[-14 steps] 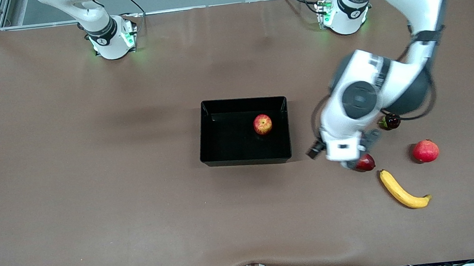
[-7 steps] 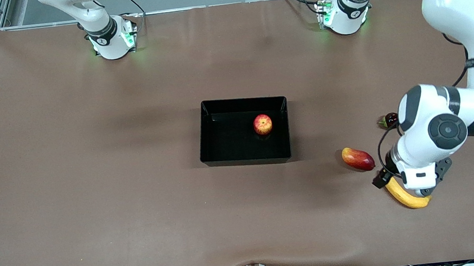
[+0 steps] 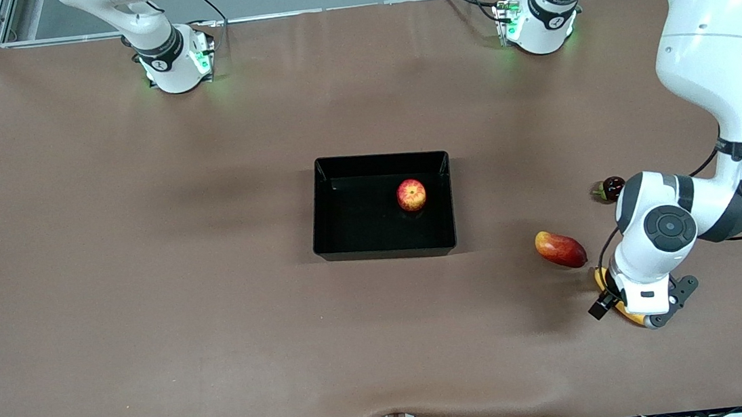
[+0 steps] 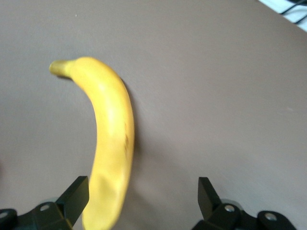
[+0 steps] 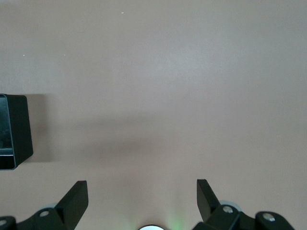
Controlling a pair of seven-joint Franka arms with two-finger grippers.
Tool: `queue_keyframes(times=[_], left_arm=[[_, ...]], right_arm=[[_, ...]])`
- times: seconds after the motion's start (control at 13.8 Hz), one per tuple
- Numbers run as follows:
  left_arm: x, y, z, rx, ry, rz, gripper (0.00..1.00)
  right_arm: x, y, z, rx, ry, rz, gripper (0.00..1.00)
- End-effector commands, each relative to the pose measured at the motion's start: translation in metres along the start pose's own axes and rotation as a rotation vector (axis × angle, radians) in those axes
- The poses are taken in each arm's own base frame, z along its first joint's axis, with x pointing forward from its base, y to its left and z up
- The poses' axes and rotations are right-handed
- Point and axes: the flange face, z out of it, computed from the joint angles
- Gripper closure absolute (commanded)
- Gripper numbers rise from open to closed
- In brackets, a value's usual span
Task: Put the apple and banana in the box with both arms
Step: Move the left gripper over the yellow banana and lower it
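Since half a second ago the left arm (image 3: 704,60) has lowered further, and the left gripper (image 4: 144,203) now hangs spread over the banana (image 4: 111,143), which lies on the table (image 3: 147,291) near the mango (image 3: 560,249). I think it should centre first, because one finger (image 4: 74,196) almost touches the peel. The apple (image 3: 411,195) rests in the box (image 3: 340,239). Only the wrist view shows this offset; the front view hides most of the banana. The right gripper (image 5: 142,203) waits, spread, over bare table.
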Motion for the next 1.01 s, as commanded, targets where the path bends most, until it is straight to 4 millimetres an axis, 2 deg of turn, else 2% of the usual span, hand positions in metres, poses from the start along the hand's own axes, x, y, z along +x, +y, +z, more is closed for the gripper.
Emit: queue_keyframes(times=[0.0, 0.14, 0.22, 0.36, 0.43, 0.51, 0.72, 0.94], left_arm=[[0.003, -0.012, 0.01, 0.001, 0.011, 0.038, 0.0], [0.001, -0.027, 0.025, 0.018, -0.013, 0.05, 0.0], [-0.001, -0.031, 0.033, 0.02, -0.023, 0.062, 0.03], [-0.001, -0.032, 0.034, 0.019, -0.024, 0.077, 0.55], [-0.001, -0.032, 0.032, 0.018, -0.021, 0.11, 0.87], [0.002, -0.032, 0.028, 0.012, -0.017, 0.129, 1.0], [0.007, -0.026, 0.013, 0.002, 0.004, 0.172, 1.0], [0.02, -0.022, -0.026, -0.012, 0.044, 0.356, 1.0]], right_arm=[[0.001, 0.003, -0.005, -0.021, -0.003, -0.008, 0.0], [0.001, 0.003, -0.004, -0.019, -0.004, -0.008, 0.0], [0.001, 0.002, -0.005, -0.021, -0.003, -0.009, 0.0], [0.0, 0.002, -0.005, -0.021, -0.004, -0.009, 0.0], [0.0, 0.002, -0.005, -0.021, -0.004, -0.007, 0.0], [0.0, 0.002, -0.004, -0.019, -0.007, -0.006, 0.0], [0.0, 0.002, -0.004, -0.019, -0.01, -0.005, 0.0], [0.0, 0.003, -0.004, -0.019, -0.01, -0.003, 0.0]])
